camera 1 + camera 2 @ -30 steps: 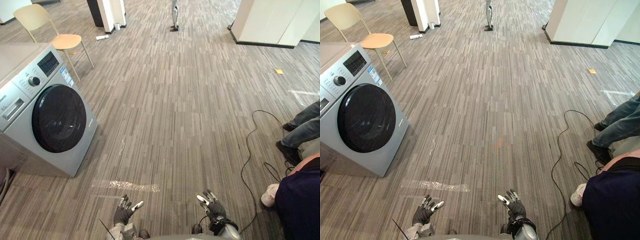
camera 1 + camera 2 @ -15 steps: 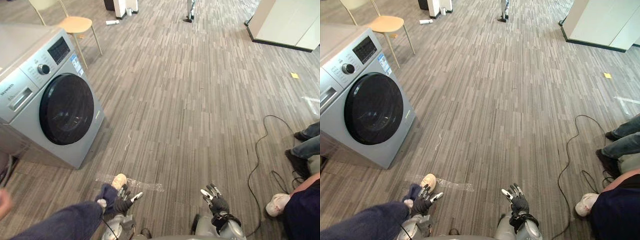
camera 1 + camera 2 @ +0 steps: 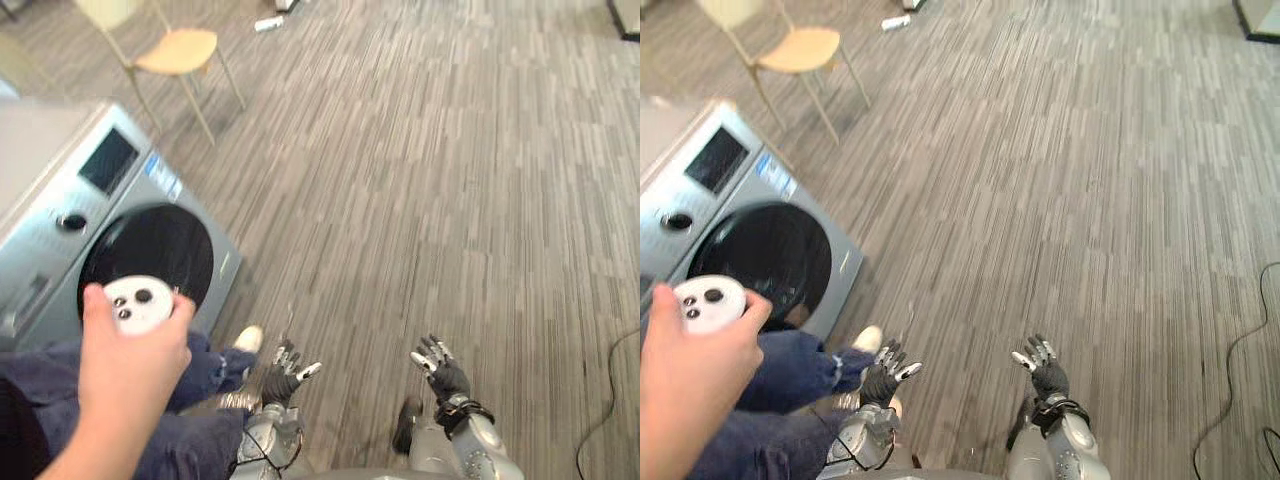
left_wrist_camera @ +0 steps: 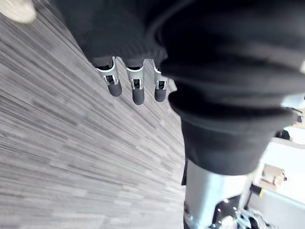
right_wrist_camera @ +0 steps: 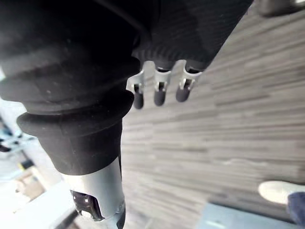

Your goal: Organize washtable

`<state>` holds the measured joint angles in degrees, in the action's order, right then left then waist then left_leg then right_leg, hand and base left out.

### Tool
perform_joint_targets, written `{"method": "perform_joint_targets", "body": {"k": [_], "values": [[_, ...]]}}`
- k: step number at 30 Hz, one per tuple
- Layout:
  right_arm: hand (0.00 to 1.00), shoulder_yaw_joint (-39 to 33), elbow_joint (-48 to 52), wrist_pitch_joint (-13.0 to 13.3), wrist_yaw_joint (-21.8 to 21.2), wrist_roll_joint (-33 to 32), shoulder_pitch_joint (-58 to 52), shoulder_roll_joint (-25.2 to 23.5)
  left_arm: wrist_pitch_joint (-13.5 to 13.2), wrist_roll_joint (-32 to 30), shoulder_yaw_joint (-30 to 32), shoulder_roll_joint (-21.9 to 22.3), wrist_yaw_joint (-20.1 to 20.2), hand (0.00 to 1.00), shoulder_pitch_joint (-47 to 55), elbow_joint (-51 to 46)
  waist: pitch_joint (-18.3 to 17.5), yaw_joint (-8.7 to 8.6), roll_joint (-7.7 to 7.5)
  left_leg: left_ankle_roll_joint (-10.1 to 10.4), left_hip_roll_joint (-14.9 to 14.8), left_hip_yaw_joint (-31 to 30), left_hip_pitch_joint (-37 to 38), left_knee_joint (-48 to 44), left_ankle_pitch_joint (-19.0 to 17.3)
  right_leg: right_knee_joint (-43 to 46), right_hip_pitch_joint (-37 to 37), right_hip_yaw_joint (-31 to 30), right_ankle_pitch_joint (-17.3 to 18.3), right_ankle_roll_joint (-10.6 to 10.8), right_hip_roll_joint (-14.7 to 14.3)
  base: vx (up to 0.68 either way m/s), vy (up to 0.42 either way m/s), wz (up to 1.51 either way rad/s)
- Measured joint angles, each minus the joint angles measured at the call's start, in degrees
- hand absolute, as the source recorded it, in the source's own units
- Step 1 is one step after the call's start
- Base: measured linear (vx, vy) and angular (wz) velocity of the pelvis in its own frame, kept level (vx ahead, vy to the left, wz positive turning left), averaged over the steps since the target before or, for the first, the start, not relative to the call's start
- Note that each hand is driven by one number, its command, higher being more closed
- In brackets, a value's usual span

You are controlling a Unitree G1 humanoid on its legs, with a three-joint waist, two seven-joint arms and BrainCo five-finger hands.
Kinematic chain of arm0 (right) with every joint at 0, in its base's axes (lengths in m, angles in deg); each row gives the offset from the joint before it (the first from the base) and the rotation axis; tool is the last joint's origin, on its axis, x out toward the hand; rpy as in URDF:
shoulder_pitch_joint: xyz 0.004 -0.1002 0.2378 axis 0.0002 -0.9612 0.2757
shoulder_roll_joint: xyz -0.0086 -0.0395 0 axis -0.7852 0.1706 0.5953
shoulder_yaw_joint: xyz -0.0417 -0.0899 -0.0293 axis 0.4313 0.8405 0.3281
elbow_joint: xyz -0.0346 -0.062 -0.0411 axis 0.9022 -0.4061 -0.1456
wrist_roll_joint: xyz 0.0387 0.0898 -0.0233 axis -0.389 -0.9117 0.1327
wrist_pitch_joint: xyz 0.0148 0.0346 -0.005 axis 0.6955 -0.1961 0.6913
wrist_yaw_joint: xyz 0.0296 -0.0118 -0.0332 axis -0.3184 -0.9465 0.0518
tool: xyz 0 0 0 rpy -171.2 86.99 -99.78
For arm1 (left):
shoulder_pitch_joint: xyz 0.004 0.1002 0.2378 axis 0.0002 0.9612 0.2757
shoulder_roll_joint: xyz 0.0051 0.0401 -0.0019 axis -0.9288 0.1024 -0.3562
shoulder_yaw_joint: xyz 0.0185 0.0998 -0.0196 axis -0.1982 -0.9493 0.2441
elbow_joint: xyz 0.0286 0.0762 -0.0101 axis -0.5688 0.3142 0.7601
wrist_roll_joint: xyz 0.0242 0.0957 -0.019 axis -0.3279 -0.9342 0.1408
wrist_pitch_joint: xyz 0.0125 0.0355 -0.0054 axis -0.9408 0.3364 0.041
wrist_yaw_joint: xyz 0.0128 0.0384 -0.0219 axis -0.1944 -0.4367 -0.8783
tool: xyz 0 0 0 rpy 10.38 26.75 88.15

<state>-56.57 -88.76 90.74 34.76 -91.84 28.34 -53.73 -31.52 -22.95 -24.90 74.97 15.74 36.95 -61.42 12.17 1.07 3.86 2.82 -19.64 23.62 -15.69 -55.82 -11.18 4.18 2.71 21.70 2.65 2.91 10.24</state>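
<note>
Washer (image 3: pixel 118 215) left of left hand (image 3: pixel 280 375) (fingers spread).

I see my silver, dark-tipped fingers (image 4: pixel 137 90), a grey-brown streaked floor (image 3: pixel 450 180), a silver-grey washing machine (image 3: pixel 100 200) with a black door (image 3: pixel 150 255), and a tan chair (image 3: pixel 178 50).

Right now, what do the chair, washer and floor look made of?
Chair: tan seat, smooth, likely wood or plastic, on thin pale legs. Washer: silver-grey casing, probably painted metal; dark glossy door. Floor: matte, streaked grey, carpet or vinyl, unclear.
</note>
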Motion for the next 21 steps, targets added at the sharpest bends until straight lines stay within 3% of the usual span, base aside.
{"method": "perform_joint_targets", "body": {"k": [2, 3, 4, 5, 6, 7, 9, 10, 11, 12, 13, 14, 15, 16, 17, 18, 21], "values": [[0.0, 1.21, -4.32, -1.18, -2.47, -0.88, 2.16, 0.71, -0.11, 1.71, 0.73, -0.58, 1.46, 0.0, 1.03, -2.71, 0.38, 1.41, -0.63, 0.09, 3.21, -3.19, -4.75, 14.8, 0.11, -0.66, 2.4, -2.42, 1.57, 2.32, 1.51, 0.6, 0.205, -0.79], [0.0, 2.65, -5.22, -1.35, -3.09, 0.4, 1.81, 1.1, -0.45, 2.51, 1.38, -0.43, 2.09, 0.0, 2.72, -4.67, 0.29, 1.38, -0.46, 3.23, 6.1, -6.19, -5.83, 30.76, 3.1, -0.94, 5.2, -2.92, 2.88, 5.26, 2.65, 0.43, 0.24, -0.54], [0.0, 2.93, -5.11, -1.25, -3.38, 1.5, 1.22, 1.53, -0.52, 2.79, 1.41, -0.3, 2.28, 0.0, 3.85, -5.46, -0.06, 1.34, 0.08, 4.21, 6.87, -7.15, -5.07, 38.25, 6.83, -1.36, 6.35, -3.19, 3.47, 6.66, 2.12, 0.69, 0.39, -0.67], [0.0, 3.55, -4.97, -1.21, -4.03, 2.94, 0.02, 2.21, -0.61, 2.79, 1.37, -0.06, 2.61, 0.0, 5.89, -6.42, -0.73, 1.62, 1.22, 0.46, 6.77, -8.51, -4.41, 41.15, 16.82, -1.21, 7.99, -4.23, 4.51, 8.12, 1.98, 0.59, 0.31, -0.58], [0.0, 4.52, -5.39, -1.6, -4.14, 4.39, -0.09, 0.71, -0.4, 3.06, 2.0, -0.82, 2.6, 0.0, 6.15, -6.84, -1.47, 1.11, -1.12, -0.79, 8.18, -7.49, -4.12, 37.44, 14.4, -0.35, 8.61, -4.58, 4.47, 8.07, 4.74, 0.57, 0.294, -0.53], [0.0, 4.77, -4.36, -1.55, -4.23, 5.17, -0.42, 0.17, -0.39, 3.43, 2.28, -1.18, 2.63, 0.0, 6.19, -7.65, -1.86, 1.13, -2.08, -1.48, 8.81, -7.64, -4.33, 36.65, 12.52, 1.25, 7.67, -4.52, 4.17, 7.61, 5.6, 0.51, 0.237, -0.33], [0.0, 5.12, -1.35, -1.4, -4.0, 6.14, -0.84, -2.28, -0.56, 4.08, 4.12, -0.55, 2.61, 0.0, 5.33, -9.48, -1.29, 0.7, -5.24, -2.25, 10.68, -6.1, -2.1, 34.5, 7.83, 15.67, 2.69, -5.33, 3.24, 6.6, 10.19, 0.49, 0.214, -0.02], [0.0, 5.14, -1.18, -1.41, -3.97, 6.14, -0.4, -2.86, -0.47, 4.17, 3.94, -0.49, 2.59, 0.0, 4.93, -9.28, -1.25, 0.2, -5.52, -2.35, 11.08, -5.97, -0.77, 34.87, 7.19, 21.31, 0.57, -6.1, 1.99, 5.92, 11.32, 0.47, 0.132, 0.18], [0.0, 5.19, -1.3, -1.31, -3.87, 6.08, 0.67, -4.34, -0.4, 4.23, 3.44, -0.7, 2.49, 0.0, 4.42, -9.08, -1.18, -0.66, -5.43, -2.67, 11.38, -5.91, 3.04, 37.73, 6.86, 32.8, -4.16, -8.8, -0.69, 5.96, 12.76, 0.43, 0.002, 0.19], [0.0, 6.07, -1.47, -1.09, -3.48, 6.01, 1.68, -5.49, -0.42, 4.21, 2.91, -0.75, 2.31, 0.0, 3.68, -9.11, -0.5, -1.22, -4.26, -2.59, 11.39, -6.4, 7.84, 41.06, 6.93, 38.85, -6.93, -10.14, 5.06, 4.8, 11.57, 0.41, -0.06, 0.17], [0.0, 6.85, -1.45, -1.06, -3.38, 6.01, 2.24, -5.69, -0.46, 4.21, 2.88, -0.79, 2.29, 0.0, 3.37, -9.23, -0.71, -1.33, -4.41, -2.12, 10.98, -6.43, 10.18, 42.85, 7.25, 39.31, -8.03, -10.07, 7.75, 3.75, 10.34, 0.37, -0.137, 0.12], [0.0, 8.72, -1.29, -0.86, -2.66, 6.04, 3.08, -5.92, -0.89, 4.15, 2.54, -0.75, 1.56, 0.0, 3.14, -9.44, -1.29, -1.52, -2.3, -1.19, 9.83, -6.82, 12.59, 45.55, 7.87, 35.24, -10.96, -9.34, 10.74, 2.05, 6.64, 0.36, -0.174, 0.21], [0.0, 9.4, -0.81, 0.01, -1.38, 7.54, 3.73, -6.24, -1.52, 4.22, 1.63, -0.8, 1.31, 0.0, 1.91, -9.14, -1.7, -2.07, -1.27, -0.54, 8.69, -8.18, 13.31, 46.56, 8.27, 27.48, -13.72, -9.04, 11.1, 0.71, 2.66, 0.35, -0.205, 0.4], [0.0, 9.63, -0.85, 0.41, -0.9, 8.09, 3.96, -6.34, -1.72, 4.22, 1.11, -0.9, 1.31, 0.0, 0.84, -8.31, -1.77, -2.44, -1.0, -0.4, 8.39, -9.11, 13.32, 46.82, 8.24, 21.22, -14.21, -9.37, 10.09, 0.43, 0.58, 0.35, -0.229, 0.83], [0.0, 9.94, -0.81, 0.72, 0.25, 8.45, 3.63, -7.22, -1.81, 4.21, 0.74, -2.45, 1.28, 0.0, -0.42, -7.4, -2.48, -2.76, -3.79, 1.15, 10.76, -10.13, 13.7, 47.42, 8.56, 7.44, -14.11, -10.29, -1.24, 0.22, -0.43, 0.4, -0.228, 1.0], [0.0, 10.28, -1.88, 1.1, 1.2, 9.71, 3.71, -6.18, -1.37, 4.11, -0.63, -1.47, 1.12, 0.0, -1.27, -4.69, -2.43, -3.17, -1.82, 2.18, 9.97, -11.78, 14.41, 48.55, 8.01, 9.5, -14.01, -9.43, -2.49, -0.96, -0.91, 0.37, -0.182, 0.84], [0.0, 8.96, -2.1, 1.29, 3.27, 15.27, 3.5, -4.33, -1.32, 3.51, -1.26, 0.03, 1.12, 0.0, 1.11, -4.92, -4.32, -2.01, 0.84, 2.22, 9.83, -12.58, 14.2, 51.38, 8.04, 4.21, -12.44, -8.65, -2.63, -1.51, -3.59, 0.22, -0.072, 0.07]]}}
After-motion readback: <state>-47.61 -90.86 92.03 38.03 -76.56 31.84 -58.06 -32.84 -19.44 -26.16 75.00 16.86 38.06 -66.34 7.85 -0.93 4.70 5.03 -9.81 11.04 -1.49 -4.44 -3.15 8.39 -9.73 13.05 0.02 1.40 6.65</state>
